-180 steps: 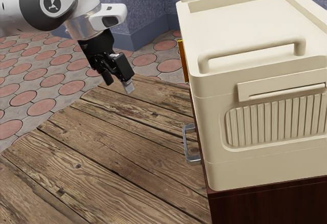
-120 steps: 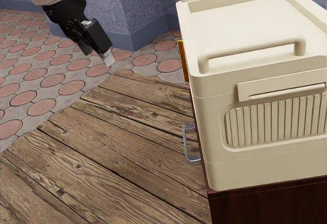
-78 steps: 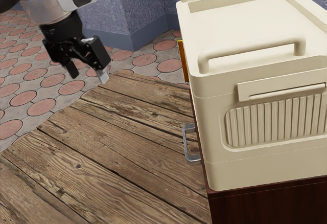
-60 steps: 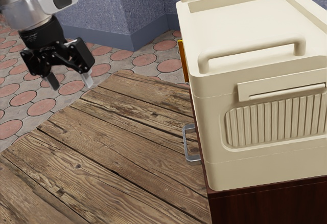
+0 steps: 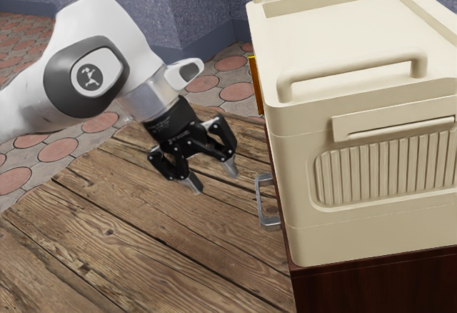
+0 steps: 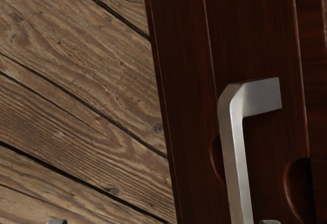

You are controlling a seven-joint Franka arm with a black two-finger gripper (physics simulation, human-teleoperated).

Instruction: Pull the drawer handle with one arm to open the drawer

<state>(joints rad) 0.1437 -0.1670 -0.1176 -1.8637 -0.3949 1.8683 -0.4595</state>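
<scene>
"Where's the drawer handle (image 5: 260,200)?"

"On the dark cabinet front (image 6: 255,40), lower than the cream case (image 5: 371,220) and jutting out toward the arm's side"

"And its long axis?"

"The bar runs along the front, roughly in line with the panel's edge, with a gap behind it. I'd want one finger on each side of that bar, so the grip should close across its length"

"Which way does it lie from the end effector (image 5: 214,178)?"

"Toward the exterior view's right, and I'd judge somewhat lower. They're near each other but apart; the fingertip on the exterior view's right is the nearer one"

"How are the fingers standing?"

"Well spread, with nothing gripped between them. In the wrist view the bar lines up close to one fingertip, well off the middle of the gap, so I'd centre on it before closing"

"What could spoil it?"

"Going in off-centre: that nearer fingertip might knock the bar. Only one arm (image 5: 107,48) in play, so it would reach in, close, then draw back away from the front, out above the tabletop (image 5: 143,213)"
</scene>
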